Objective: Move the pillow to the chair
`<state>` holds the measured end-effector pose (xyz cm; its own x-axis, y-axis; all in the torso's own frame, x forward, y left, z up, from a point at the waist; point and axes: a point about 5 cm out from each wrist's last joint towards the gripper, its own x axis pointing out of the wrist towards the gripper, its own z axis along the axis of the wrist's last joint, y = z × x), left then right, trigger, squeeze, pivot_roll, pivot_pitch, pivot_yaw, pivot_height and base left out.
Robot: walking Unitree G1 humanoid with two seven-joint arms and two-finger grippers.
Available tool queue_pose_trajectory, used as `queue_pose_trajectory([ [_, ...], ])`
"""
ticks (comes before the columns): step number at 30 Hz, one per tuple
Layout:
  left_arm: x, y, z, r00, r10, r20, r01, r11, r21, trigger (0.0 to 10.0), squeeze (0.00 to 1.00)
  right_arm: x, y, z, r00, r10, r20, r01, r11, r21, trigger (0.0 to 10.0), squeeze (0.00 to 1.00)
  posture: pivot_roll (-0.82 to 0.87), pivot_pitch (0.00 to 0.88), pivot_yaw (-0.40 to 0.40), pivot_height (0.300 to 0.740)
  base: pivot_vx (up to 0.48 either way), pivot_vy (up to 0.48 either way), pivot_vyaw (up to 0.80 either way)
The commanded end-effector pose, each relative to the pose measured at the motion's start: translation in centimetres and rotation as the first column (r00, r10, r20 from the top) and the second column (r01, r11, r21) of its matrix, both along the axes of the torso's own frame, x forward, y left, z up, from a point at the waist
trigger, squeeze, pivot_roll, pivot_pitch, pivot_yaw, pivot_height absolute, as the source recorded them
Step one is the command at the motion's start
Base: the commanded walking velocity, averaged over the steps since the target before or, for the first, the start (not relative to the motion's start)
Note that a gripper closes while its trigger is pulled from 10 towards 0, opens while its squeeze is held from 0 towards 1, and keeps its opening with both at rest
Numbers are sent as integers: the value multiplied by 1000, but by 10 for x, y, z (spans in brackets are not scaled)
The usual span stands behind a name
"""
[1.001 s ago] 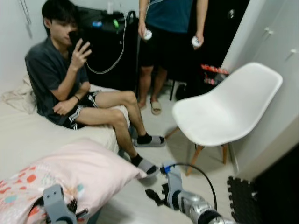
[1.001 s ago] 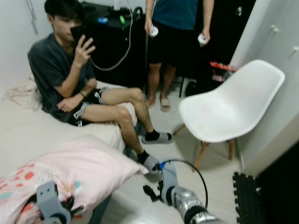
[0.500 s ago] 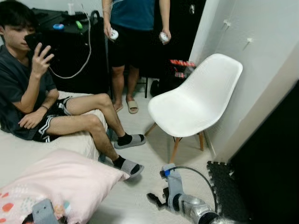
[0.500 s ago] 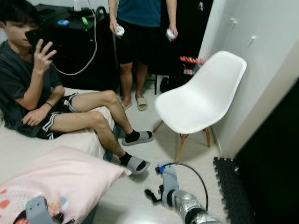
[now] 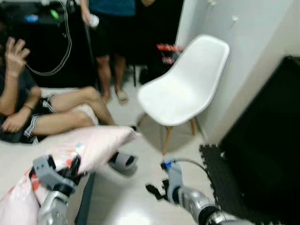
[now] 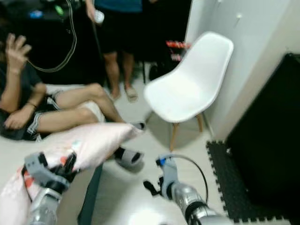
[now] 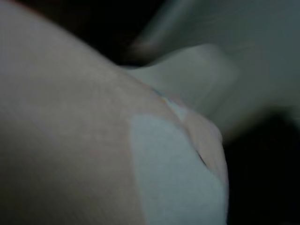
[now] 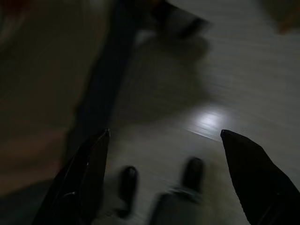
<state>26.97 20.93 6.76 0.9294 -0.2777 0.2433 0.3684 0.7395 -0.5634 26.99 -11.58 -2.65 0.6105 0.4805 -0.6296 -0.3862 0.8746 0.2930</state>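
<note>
The pink pillow [image 5: 93, 145], with a coloured pattern at its near end, hangs lifted off the bed, its far corner pointing toward the chair. My left gripper [image 5: 70, 169] is shut on its near part, and pillow fabric [image 7: 70, 140] lies close against the left wrist camera. The white shell chair [image 5: 180, 89] on wooden legs stands ahead to the right by the wall, seat bare. My right gripper [image 5: 153, 191] hangs low over the pale floor, open, its black fingers [image 8: 84, 178] spread wide with nothing between them.
A person [image 5: 51, 112] sits on the bed [image 5: 9, 154] at left, legs and slippered feet stretched onto the floor between bed and chair. Another person [image 5: 108, 37] stands behind. A black foam mat [image 5: 220, 164] lies at right below a dark panel.
The camera has swung right. My left gripper has raised the pillow off the bed and carried it rightward. The right arm hangs as before.
</note>
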Motion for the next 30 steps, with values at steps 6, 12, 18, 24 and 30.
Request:
queue_pose_trajectory([
  [6,5,-21,50,950,-169,262,180,983,-19,10000,0,-1,3,-1,1000,-12,-3,12,1000,11,10000,0,-26,65,-75,740,0,0,-764],
  [12,1,-22,20,983,-159,92,158,987,21,10000,0,-3,3,-2,1000,-17,-7,17,1000,2,10000,0,-30,66,-70,740,0,0,-763],
  [18,-3,-8,-14,995,-16,-100,23,997,69,10000,0,-4,3,-3,1000,-15,-10,15,1000,-6,10000,0,-29,65,-69,740,0,0,-763],
  [24,-20,27,-58,900,267,-344,-223,961,163,10000,0,-5,4,-4,1000,-7,-11,7,1000,-9,10000,0,-26,66,-70,740,0,0,-763],
  [30,-41,36,-83,820,344,-458,-280,938,203,10000,0,-6,5,-5,1000,3,-14,-3,1000,-18,10000,0,-21,61,-75,740,0,0,-763],
])
